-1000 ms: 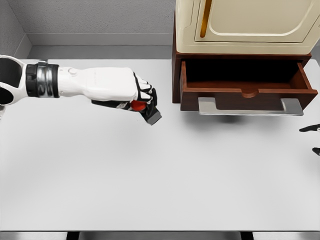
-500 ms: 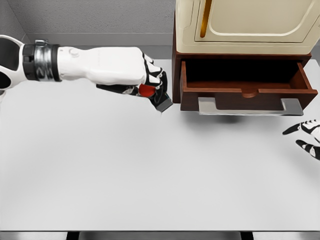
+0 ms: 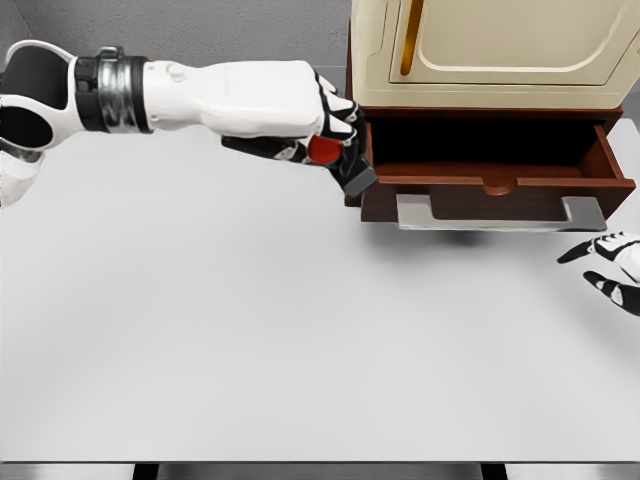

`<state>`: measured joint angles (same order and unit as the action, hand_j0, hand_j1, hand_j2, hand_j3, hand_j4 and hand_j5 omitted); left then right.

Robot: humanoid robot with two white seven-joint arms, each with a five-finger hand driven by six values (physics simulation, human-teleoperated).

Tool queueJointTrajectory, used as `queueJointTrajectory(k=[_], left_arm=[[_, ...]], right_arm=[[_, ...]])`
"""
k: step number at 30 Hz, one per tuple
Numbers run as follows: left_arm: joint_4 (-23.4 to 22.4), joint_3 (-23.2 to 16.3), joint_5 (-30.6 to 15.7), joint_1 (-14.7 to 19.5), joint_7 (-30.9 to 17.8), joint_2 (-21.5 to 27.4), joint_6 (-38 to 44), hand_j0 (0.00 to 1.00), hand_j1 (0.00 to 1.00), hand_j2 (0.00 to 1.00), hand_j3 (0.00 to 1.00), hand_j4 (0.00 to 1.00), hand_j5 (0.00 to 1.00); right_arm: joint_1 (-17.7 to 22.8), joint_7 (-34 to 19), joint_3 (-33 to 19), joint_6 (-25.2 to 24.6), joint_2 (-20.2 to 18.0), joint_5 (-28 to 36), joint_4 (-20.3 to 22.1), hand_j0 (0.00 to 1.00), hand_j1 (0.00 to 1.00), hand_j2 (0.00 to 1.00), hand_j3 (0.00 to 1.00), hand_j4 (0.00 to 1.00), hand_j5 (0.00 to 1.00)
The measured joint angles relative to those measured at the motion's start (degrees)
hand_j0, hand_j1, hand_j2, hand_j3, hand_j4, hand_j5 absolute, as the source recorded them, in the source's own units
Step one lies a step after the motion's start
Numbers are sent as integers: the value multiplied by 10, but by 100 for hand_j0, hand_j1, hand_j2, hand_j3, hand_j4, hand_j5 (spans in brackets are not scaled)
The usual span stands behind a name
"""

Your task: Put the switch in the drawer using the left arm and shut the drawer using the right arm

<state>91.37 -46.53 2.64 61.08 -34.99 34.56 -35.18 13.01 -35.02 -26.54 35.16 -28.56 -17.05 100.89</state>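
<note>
My left hand (image 3: 325, 135) is shut on the switch (image 3: 345, 166), a dark grey block with a red button, held in the air at the left front corner of the open brown drawer (image 3: 490, 190). The switch overlaps the drawer's left wall in view. The drawer is pulled out, its inside dark and bare, with a grey handle (image 3: 500, 213) on its front. My right hand (image 3: 612, 270) shows at the right edge below the drawer front, fingers spread and holding nothing.
A cream cabinet (image 3: 490, 50) with a door and a gold handle sits on top of the drawer's brown housing. The white table (image 3: 250, 340) spreads below, with a grey wall behind it.
My left hand has carried the switch up and to the right, from mid-table to the drawer's left corner. The right hand has come further into view from the right edge.
</note>
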Motion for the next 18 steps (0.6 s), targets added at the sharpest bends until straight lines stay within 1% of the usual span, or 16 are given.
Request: queueJointTrajectory(k=[6,15,18], left_arm=[[-13,-1,3,10,0,-21,0,34,34,34,34,34,34],[-79,-4,13,27,0,-69,0,34,34,34,34,34,34],[-106,-5,15,41,0,-93,0,34,34,34,34,34,34]], right_arm=[[-2,0,3,0,0,0,0,56,56,56,56,56,56],[-5,0,7,0,1,0,0,56,56,56,56,56,56],[-6,0,7,0,1,0,0,56,56,56,56,56,56]])
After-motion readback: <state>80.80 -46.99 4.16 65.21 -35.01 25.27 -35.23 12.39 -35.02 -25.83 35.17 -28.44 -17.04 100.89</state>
